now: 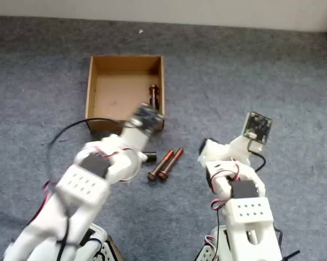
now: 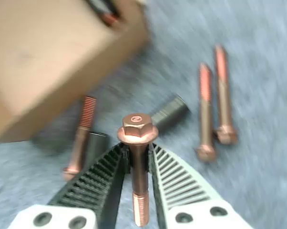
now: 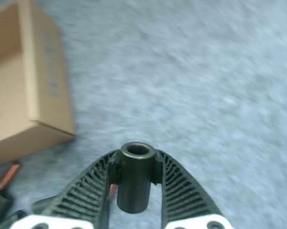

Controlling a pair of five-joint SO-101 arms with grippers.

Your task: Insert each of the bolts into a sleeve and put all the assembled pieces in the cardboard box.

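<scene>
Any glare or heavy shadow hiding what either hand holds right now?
Left wrist view: the bolt in the left hand shows only soft highlights on its head, no glare. Right wrist view: the sleeve in the right hand is matte, only its bore dark. High view: even light, faint shadows on the carpet.

3 copper bolts (image 1: 162, 164) lie near the open cardboard box (image 1: 90, 92).

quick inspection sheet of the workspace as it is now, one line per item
surface: grey carpet
job's things: cardboard box with one bolt piece inside; three loose bolts; two loose sleeves
clutter: nothing seen
grippers: left gripper shut on a bolt; right gripper shut on a sleeve
cables: black cable loops beside the left arm
surroundings: pale wall strip at far edge
</scene>
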